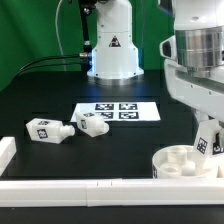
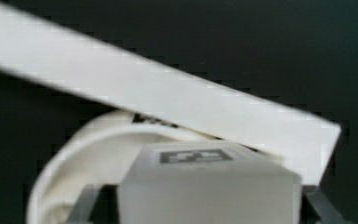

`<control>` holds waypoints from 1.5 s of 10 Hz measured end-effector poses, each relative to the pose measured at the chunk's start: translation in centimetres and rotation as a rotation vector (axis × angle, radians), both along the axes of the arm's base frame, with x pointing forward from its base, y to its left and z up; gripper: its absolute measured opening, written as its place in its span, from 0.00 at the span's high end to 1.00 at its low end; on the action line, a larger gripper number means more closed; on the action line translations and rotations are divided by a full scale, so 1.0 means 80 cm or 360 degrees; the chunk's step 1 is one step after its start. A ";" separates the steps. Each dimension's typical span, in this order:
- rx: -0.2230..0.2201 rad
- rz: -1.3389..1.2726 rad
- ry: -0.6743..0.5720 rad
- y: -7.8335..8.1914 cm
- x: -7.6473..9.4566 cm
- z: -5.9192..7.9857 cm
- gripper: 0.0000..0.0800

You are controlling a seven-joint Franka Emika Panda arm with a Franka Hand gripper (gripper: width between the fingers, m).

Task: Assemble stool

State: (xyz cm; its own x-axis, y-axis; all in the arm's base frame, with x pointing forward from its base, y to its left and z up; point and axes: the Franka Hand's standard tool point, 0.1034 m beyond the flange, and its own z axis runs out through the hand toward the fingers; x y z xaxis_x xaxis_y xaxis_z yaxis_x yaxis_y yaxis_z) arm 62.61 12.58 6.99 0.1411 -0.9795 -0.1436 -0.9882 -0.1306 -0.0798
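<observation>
Leg (image 2: pixel 208 178) clamped in the pincer (image 2: pixel 204 208) hangs over the round seat (image 1: pixel 178 160).

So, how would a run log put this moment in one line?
end effector: shut on leg | leg: over seat, contact unclear | loose legs: two, lying on table, exterior view's left
</observation>
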 end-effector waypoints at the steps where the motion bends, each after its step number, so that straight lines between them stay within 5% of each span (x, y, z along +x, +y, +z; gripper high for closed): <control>1: 0.0050 -0.0240 0.0028 -0.002 0.002 0.001 0.58; 5: 0.0060 -0.0333 0.0035 0.002 0.000 -0.001 0.58; 7: 0.0041 0.0046 0.0070 0.013 -0.003 0.010 0.26; 9: 0.0047 0.0627 -0.0012 0.015 0.000 0.028 0.20; 12: 0.0015 0.0923 -0.0100 0.016 -0.008 0.026 0.19; 15: -0.0111 0.1848 -0.0237 0.005 -0.004 0.032 0.19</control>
